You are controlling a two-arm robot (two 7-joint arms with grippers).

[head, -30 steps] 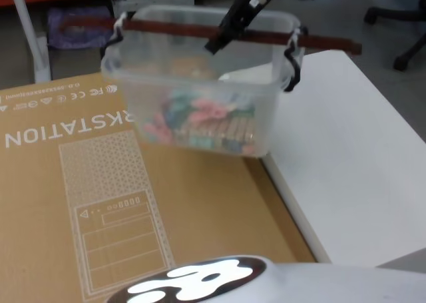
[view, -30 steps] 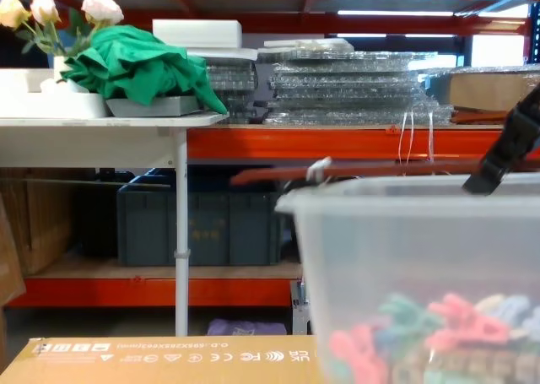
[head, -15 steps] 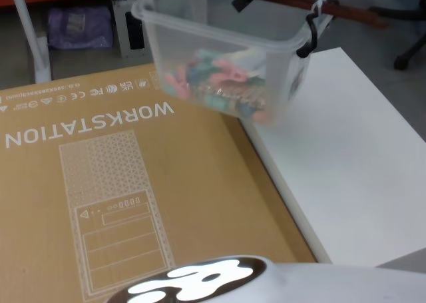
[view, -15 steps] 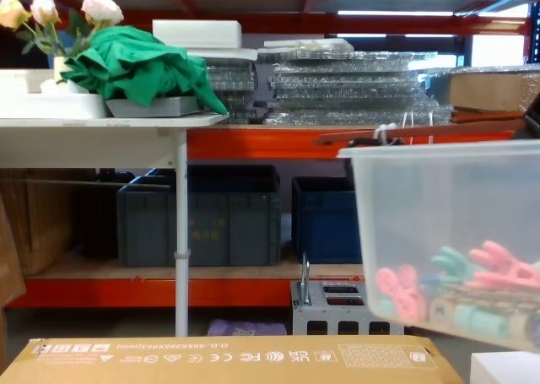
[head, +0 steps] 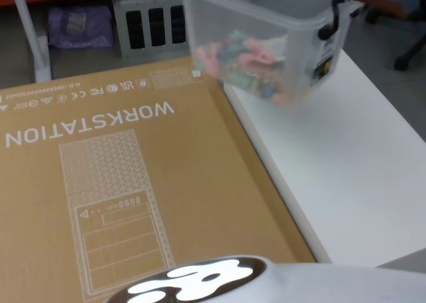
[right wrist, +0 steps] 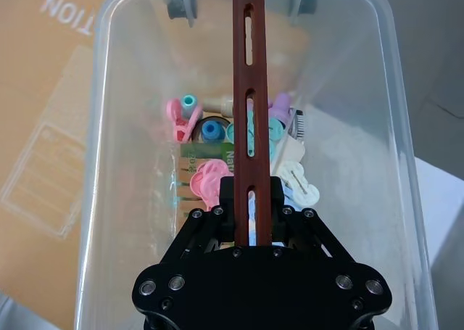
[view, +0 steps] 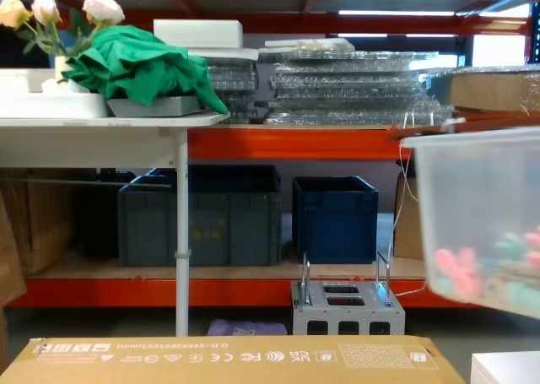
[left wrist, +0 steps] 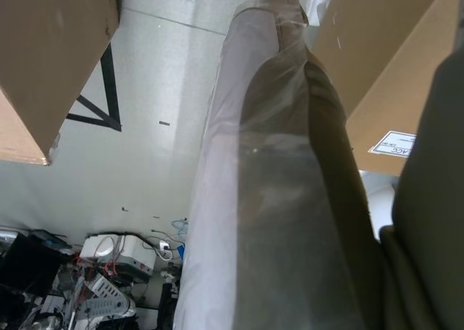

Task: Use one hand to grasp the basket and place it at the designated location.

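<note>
The right claw [right wrist: 252,199] grips the reddish-brown slotted handle bar [right wrist: 249,98] of the basket [head: 266,46], its fingers closed against both sides of the bar, and the basket hangs below it clear of the white worktop [head: 346,163]. The basket is a translucent milky tub cut off at the frame edges in the head and chest views, so its far rim is hidden. Beneath the claw, pastel pink, teal and white small items [right wrist: 217,156] lie on the basket's floor, clips and thread spools among them.
</note>
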